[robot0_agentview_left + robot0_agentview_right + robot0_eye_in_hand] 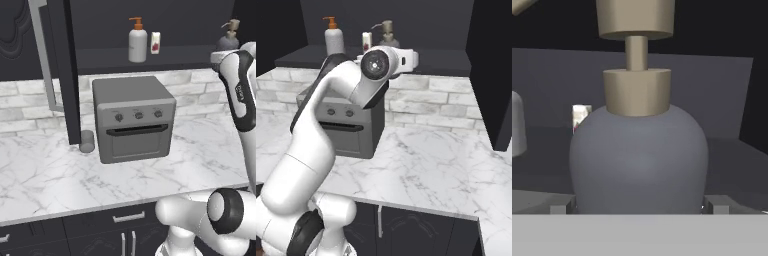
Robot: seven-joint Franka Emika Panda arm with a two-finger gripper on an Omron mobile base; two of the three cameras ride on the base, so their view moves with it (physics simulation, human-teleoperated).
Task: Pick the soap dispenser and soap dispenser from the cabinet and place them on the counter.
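Note:
The dark grey soap dispenser (639, 160) with a tan pump is upright just in front of the cabinet shelf (175, 57), very close in the hand view. My gripper (639, 207) has one fingertip (562, 208) on each side of the bottle's base; I cannot tell whether they touch it. The same bottle (229, 37) (387, 32) shows just past my wrist in both base views. The white soap dispenser (137, 45) (334, 40) with an orange pump stands further left on the shelf. Below lies the white marble counter (50, 170) (431, 150).
A grey toaster oven (132, 117) (351, 125) sits on the counter under the shelf, a short grey cup (87, 141) at its left. A small white carton (155, 42) (581, 116) stands between the two bottles. The open cabinet door (55, 50) hangs at left.

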